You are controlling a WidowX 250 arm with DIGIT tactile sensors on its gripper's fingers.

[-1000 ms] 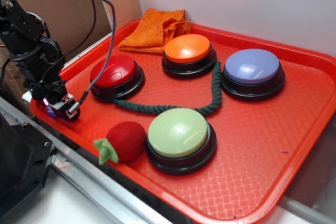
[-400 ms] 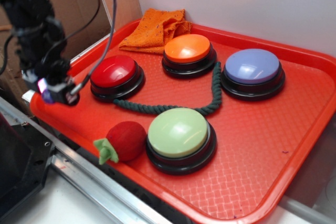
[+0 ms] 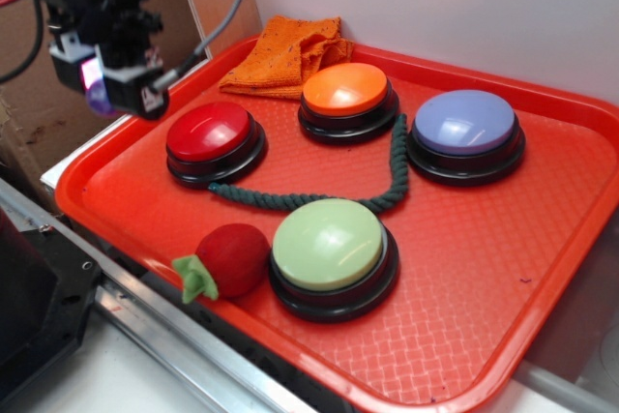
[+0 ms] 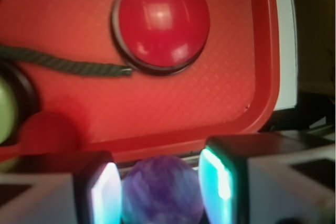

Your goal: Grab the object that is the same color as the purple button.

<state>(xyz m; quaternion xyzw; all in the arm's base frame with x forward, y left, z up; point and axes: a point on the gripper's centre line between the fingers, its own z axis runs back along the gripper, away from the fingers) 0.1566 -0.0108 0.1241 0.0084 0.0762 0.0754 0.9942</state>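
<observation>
Red and faintly cross-hatched, the tray (image 3: 484, 268) fills most of the exterior view, resting on a pale counter with a metal rail (image 3: 184, 336) running along its near edge, a white wall behind and brown cardboard (image 3: 29, 113) at the far left.

Nearest the rail lies a red plush strawberry (image 3: 230, 258) with its green leaves toward the left, touching the black base of the green button (image 3: 331, 247). A dark green rope (image 3: 319, 198) curves just behind both, from beside the red button (image 3: 210, 134) round toward the gap between the orange button (image 3: 346, 92) and the purple button (image 3: 465, 125). An orange cloth (image 3: 288, 53) sits crumpled in the far corner.

Up at the left, above the tray's edge and clear of it, hangs the gripper (image 3: 100, 94), its jaws closed narrowly around the marble (image 3: 98, 97), which shows there only as a small purple spot between them. Being round, the marble has no long axis or heading to tell.

The wrist view makes the hold plain: the marble (image 4: 161, 191), glossy with paler swirls, sits squeezed between the two glowing pads (image 4: 216, 182) at the bottom of the picture, touching both. Below it this view shows the tray's rim, the red button (image 4: 161, 19), the rope's frayed end (image 4: 68, 66) just beside that button's base, and a sliver of the green button at the left edge. The purple button and cloth appear only in the exterior view; of the orange button, just a bit of the black base shows at the wrist view's top edge.
</observation>
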